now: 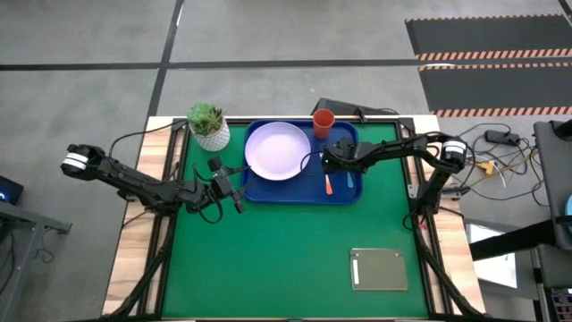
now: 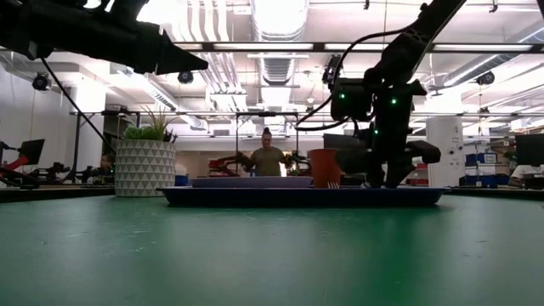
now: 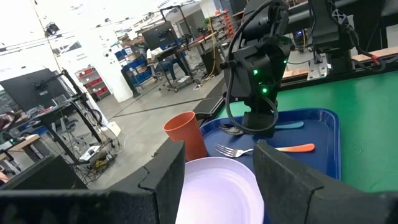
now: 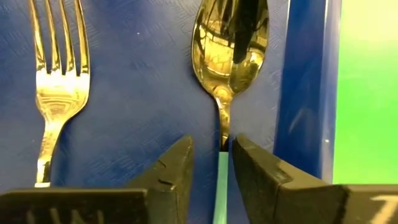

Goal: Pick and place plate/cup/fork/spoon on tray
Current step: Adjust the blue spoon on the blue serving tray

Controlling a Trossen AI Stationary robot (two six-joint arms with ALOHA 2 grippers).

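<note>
The blue tray lies at the table's far middle. On it are the lavender plate at its left, the fork with an orange handle, and the spoon along the tray's right rim. The orange-red cup stands at the tray's far rim. My right gripper points down over the spoon, its fingers slightly open on either side of the light blue handle, with gaps showing. My left gripper is open and empty above the table, left of the tray's near left corner.
A white pot with a green plant stands left of the tray at the far edge. A grey flat slab lies at the near right. A person stands in the room beyond the table. Bare green table lies near the front.
</note>
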